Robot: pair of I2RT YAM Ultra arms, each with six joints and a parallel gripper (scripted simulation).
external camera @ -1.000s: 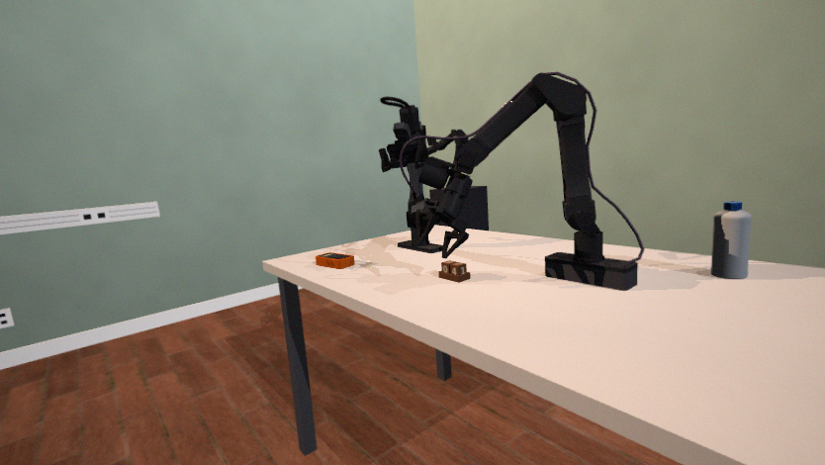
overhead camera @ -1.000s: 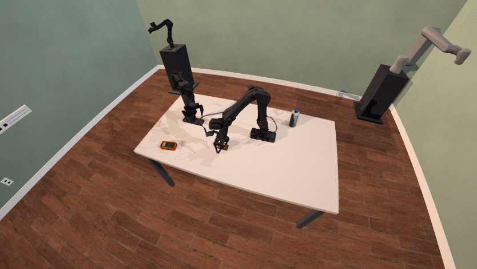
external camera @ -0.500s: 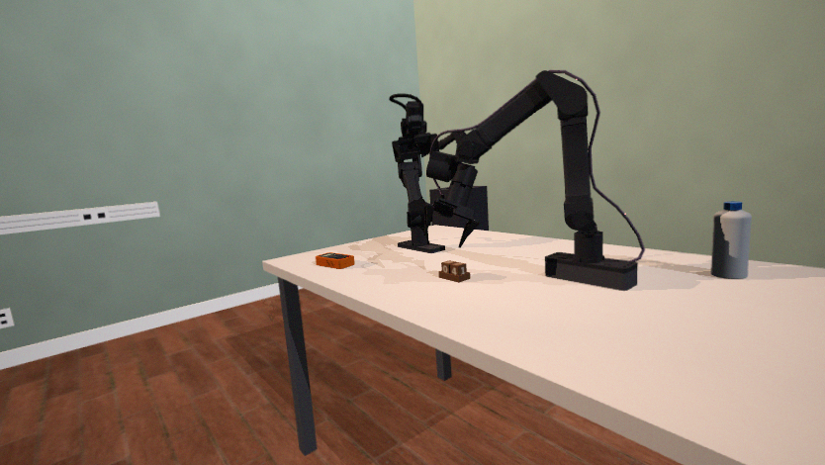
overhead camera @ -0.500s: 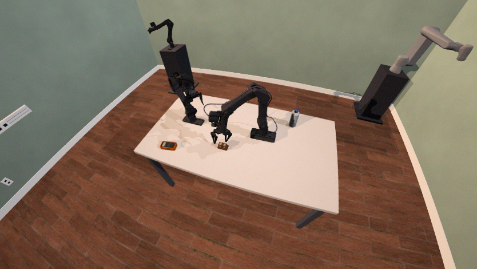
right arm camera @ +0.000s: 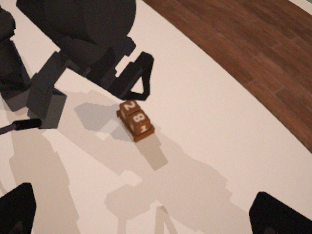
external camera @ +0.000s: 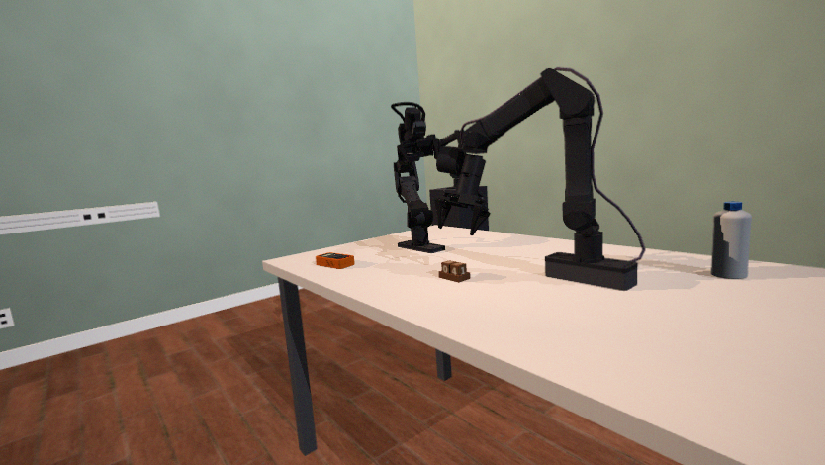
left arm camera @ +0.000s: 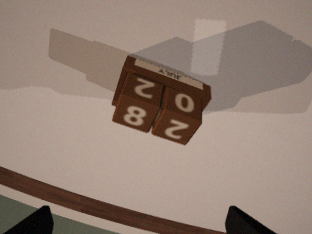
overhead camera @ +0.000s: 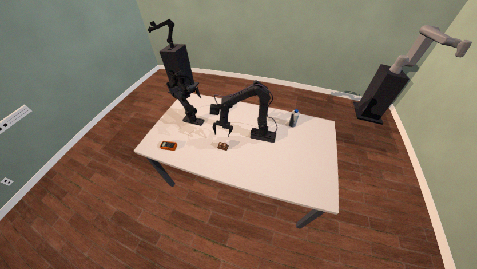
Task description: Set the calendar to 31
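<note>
Two cubes [overhead camera: 222, 145] [external camera: 453, 267] [left arm camera: 158, 108] [right arm camera: 134, 115]: not 31 yet.
Left gripper [overhead camera: 222, 134] [external camera: 457, 230] [left arm camera: 140, 207] [right arm camera: 120, 82]: apart; should probably grasp and turn one.
Right gripper [overhead camera: 188, 92] [external camera: 429, 145] [right arm camera: 145, 189]: apart.

Left hand [overhead camera: 222, 134] [external camera: 457, 229] [left arm camera: 142, 212] [right arm camera: 138, 80] lifted back from calendar [overhead camera: 222, 146] [external camera: 454, 271] [left arm camera: 161, 102] [right arm camera: 136, 121].
</note>
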